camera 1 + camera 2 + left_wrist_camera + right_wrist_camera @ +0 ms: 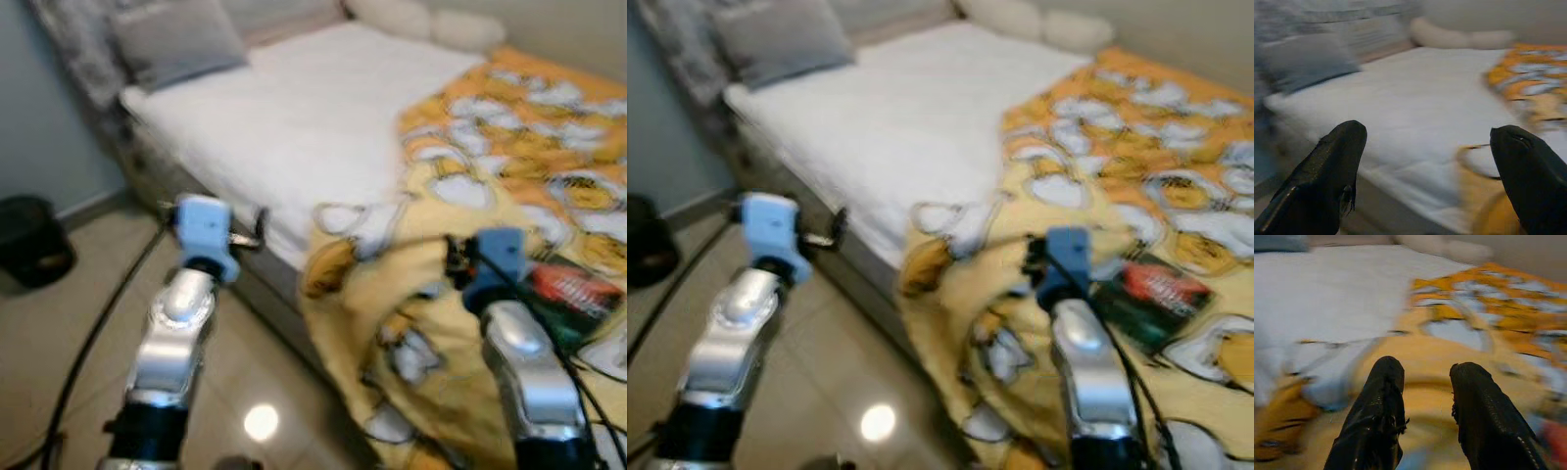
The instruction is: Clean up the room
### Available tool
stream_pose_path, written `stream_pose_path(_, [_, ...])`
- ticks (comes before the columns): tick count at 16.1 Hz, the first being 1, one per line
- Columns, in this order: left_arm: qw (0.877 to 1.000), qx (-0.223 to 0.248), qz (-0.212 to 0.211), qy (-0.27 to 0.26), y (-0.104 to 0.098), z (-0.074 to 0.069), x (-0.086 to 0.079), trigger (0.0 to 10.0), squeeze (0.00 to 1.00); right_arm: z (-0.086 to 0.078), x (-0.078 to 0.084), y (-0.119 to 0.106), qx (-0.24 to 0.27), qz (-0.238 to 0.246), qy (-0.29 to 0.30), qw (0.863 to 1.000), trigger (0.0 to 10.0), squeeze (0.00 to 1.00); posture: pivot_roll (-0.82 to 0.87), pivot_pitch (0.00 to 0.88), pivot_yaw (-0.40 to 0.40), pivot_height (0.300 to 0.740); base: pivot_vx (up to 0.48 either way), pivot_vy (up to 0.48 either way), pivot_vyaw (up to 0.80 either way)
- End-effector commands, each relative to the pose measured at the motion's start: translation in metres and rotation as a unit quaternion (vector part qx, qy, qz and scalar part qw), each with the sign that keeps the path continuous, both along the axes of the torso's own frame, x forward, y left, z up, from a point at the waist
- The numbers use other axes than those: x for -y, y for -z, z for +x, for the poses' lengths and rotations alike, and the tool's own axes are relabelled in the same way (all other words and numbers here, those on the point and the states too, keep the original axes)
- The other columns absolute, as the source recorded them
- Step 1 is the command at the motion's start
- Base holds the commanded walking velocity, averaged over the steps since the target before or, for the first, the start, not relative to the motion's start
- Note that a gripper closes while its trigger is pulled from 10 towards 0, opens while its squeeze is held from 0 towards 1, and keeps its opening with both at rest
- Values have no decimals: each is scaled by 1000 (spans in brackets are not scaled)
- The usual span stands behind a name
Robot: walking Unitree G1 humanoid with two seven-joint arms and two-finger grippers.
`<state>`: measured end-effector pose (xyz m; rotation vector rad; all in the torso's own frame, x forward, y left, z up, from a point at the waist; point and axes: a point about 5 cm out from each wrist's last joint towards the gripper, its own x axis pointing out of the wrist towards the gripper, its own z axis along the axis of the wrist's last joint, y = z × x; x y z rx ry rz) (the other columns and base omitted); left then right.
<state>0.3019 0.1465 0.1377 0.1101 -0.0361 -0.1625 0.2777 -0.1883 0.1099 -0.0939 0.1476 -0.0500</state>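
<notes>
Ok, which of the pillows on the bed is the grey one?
The grey pillow is the square one at the bed's far-left corner, against the headboard. The other two pillows are cream and sit side by side along the far wall.

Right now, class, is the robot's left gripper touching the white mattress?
Apart. In the left wrist view, the left gripper has its fingers spread wide, with the white mattress lying beyond them. The left eye view shows it over the floor beside the bed.
</notes>
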Motion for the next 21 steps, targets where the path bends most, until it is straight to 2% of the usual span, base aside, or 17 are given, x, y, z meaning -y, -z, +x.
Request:
stream_pose_path(1, [1000,5,10,-11,-3,0,-9,10000,969,1,-6,-2,5,3,-7,1000,10000,0,-13,0,-8,740,0,-390,0])
stream_pose_path(8, [1000,5,15,-9,-1,0,-8,10000,973,1,-6,1,-2,7,-9,1000,10000,0,-13,0,-7,740,0,-321,0])
stream_pose_path(11, [1000,1,10,-10,0,1,-7,10000,886,1,-6,2,-4,16,-12,1000,10000,0,-14,0,-7,740,0,0,0])
stream_pose_path(15, [1000,2,20,5,0,0,-4,10000,847,0,-5,2,-8,44,-15,999,10000,0,-14,0,-9,740,0,0,0])
stream_pose_path(17, [999,7,23,24,-5,-3,2,10000,812,-1,-3,-2,-9,61,-16,998,10000,0,-17,0,-11,740,0,0,0])
stream_pose_path(18, [999,-1,36,25,-3,-6,0,10000,780,-4,2,-1,-14,70,-9,997,10000,0,-16,0,-9,740,0,0,0])
stream_pose_path(19, [998,-14,50,27,1,-9,-3,10000,773,-8,8,4,-25,71,5,997,10000,1000,-21,0,-3,740,0,0,0])
stream_pose_path(21, [997,-26,55,39,7,-14,-4,10000,757,-11,15,11,-36,68,26,997,10000,1000,-25,0,6,740,0,0,0])
